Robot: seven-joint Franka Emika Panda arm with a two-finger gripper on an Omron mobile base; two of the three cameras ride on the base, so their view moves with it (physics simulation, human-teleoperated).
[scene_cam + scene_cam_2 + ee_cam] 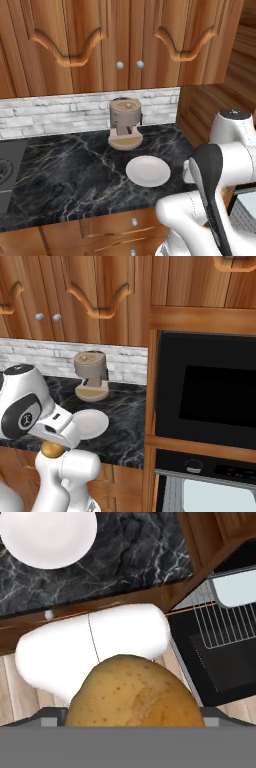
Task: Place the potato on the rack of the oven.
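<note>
The potato (132, 692), golden-brown and speckled, bulks large at the bottom of the hand view, with my gripper (132, 719) shut on it. From the right base view the potato (50, 449) peeks out under the hand, in front of the counter edge and left of the oven (210, 476). The rack (226, 623), a grid of thin grey wires, lies to the right of the potato in the hand view, below the oven's pale panel (235, 587). A corner of the oven (246, 202) shows behind my arm.
A white plate (148, 171) lies on the black marble counter (75, 175), with a tan coffee machine (125, 125) behind it. A stovetop (6, 172) sits at the far left. A black built-in unit (210, 391) sits above the oven. Wooden cabinets hang overhead.
</note>
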